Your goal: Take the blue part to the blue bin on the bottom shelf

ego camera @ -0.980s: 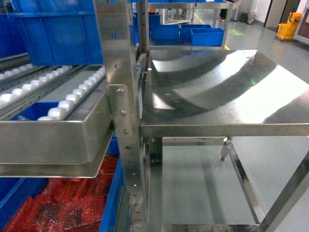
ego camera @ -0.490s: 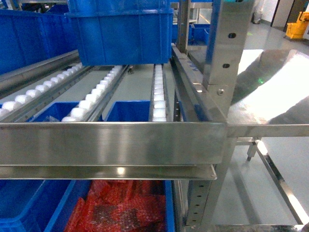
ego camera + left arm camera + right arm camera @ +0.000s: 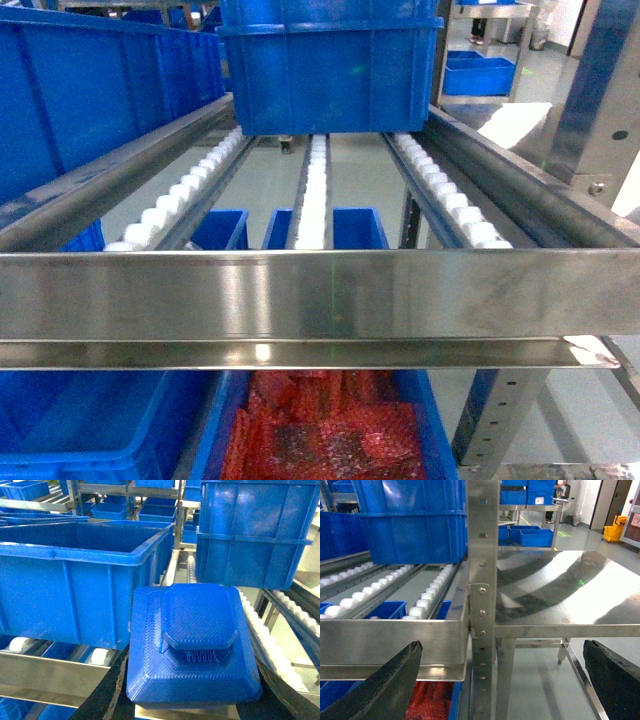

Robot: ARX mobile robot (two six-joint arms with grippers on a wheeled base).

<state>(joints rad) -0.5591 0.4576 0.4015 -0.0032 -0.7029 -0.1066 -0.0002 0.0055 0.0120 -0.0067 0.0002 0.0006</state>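
Blue part [image 3: 192, 645] sits clenched in the left claw [image 3: 190, 700] above the rollers; right claw [image 3: 502, 680] gapes.

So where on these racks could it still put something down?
The shiny steel tabletop right of the upright post lies bare. The white roller lanes are free in front of the blue crate. The lower bin of red bags looks crowded.
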